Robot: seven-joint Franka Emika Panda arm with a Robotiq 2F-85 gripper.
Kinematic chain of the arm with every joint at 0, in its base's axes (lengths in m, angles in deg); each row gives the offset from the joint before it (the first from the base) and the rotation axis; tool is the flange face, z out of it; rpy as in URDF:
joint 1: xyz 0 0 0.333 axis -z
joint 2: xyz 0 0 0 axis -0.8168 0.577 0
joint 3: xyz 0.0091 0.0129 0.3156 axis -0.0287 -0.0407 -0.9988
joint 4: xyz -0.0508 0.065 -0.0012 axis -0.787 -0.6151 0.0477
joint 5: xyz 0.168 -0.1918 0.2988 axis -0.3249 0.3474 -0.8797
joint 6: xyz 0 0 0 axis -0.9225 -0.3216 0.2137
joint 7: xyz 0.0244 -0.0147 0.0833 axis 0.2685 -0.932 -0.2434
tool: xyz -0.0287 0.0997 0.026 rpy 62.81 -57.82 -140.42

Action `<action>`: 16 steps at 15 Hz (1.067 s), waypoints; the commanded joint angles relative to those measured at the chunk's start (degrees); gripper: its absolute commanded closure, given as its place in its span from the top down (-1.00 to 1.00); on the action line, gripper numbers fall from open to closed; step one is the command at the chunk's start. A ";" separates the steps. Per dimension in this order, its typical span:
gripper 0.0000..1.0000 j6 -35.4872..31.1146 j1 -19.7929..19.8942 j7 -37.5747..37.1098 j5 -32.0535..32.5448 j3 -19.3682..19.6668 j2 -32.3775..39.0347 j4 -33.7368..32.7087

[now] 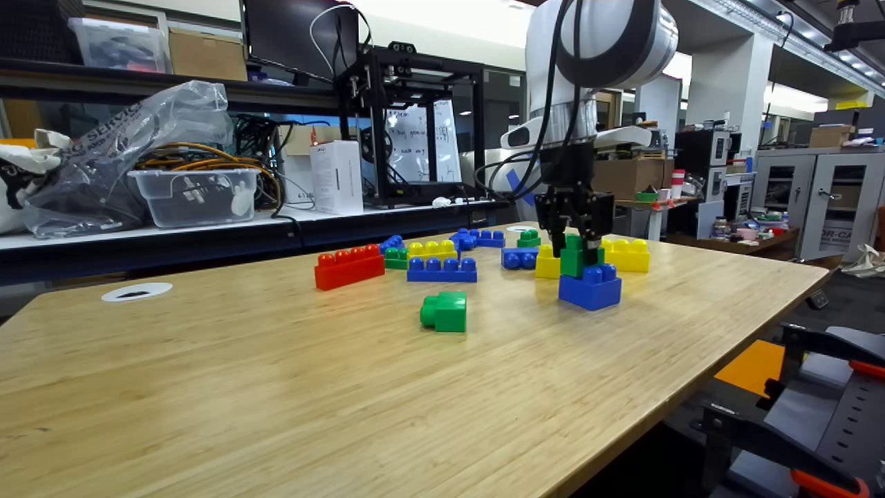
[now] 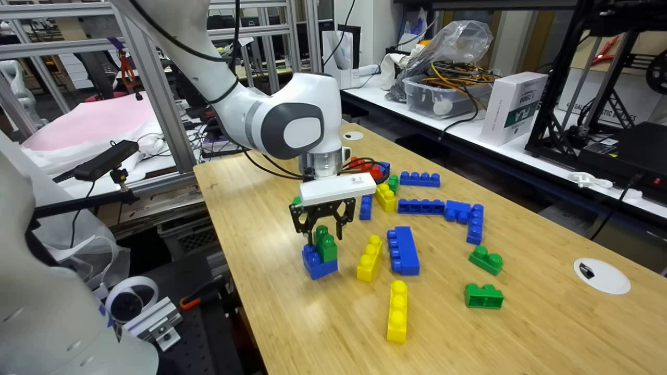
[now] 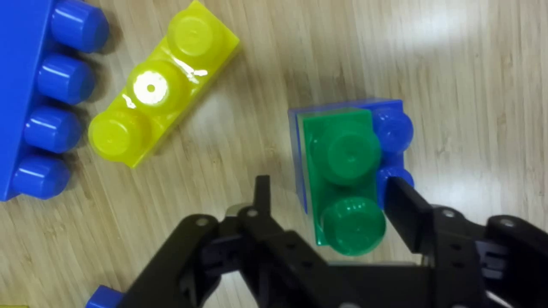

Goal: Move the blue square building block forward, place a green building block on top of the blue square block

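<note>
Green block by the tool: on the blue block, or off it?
On: in both exterior views the green block sits atop the blue square block, covering only part of its top.

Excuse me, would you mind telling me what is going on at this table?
A robot arm has its open jaws around a green block, which stands on top of the blue square block. One jaw stands clear of the green block, which covers only part of the blue one's top. The stacking looks done, though I cannot tell whether the pieces are pressed fully together. A red brick and others lie elsewhere on the table.
</note>
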 commanded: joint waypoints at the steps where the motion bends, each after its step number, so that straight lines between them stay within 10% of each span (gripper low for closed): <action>1: 0.97 -1.39 -0.09 -2.65 3.03 -0.25 -1.17 1.08; 16: 1.00 2.55 -2.47 -16.10 -7.89 -1.70 -7.71 0.11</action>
